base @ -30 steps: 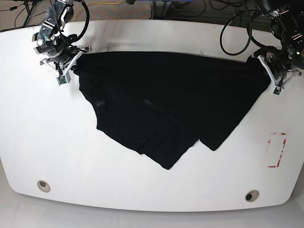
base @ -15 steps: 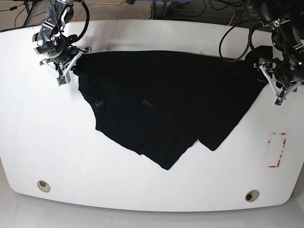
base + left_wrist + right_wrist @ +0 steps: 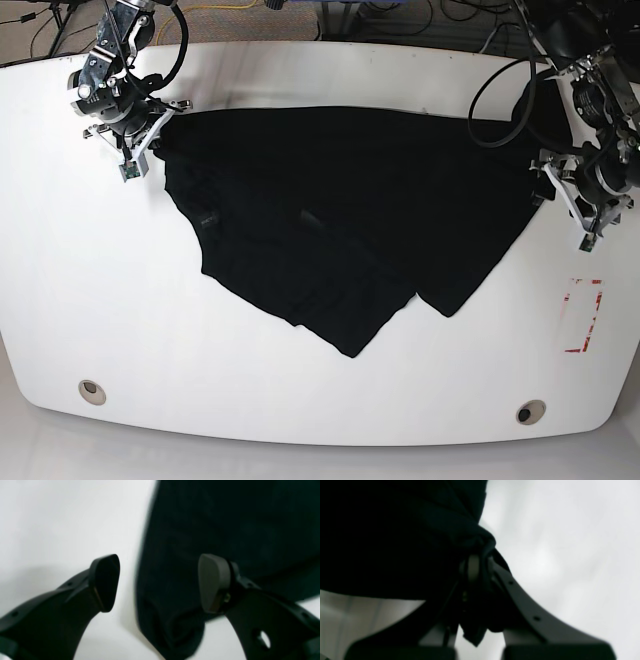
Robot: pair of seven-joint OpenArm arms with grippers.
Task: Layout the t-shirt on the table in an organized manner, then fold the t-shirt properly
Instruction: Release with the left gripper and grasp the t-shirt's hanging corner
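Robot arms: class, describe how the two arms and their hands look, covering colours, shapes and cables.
Both arms are dark metal with looping black cables. Each hand has white curved brackets: left hand, right hand. Up close, the left hand's fingers are black, curved, ending in flat rounded pads; the right hand's show small holes.

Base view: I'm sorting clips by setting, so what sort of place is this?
Probably a robotics lab or test bench, not a home. A glossy white table carries two robot arms, a black t-shirt spread between them, and a red-and-white tape rectangle. Loose cables run behind the far edge.
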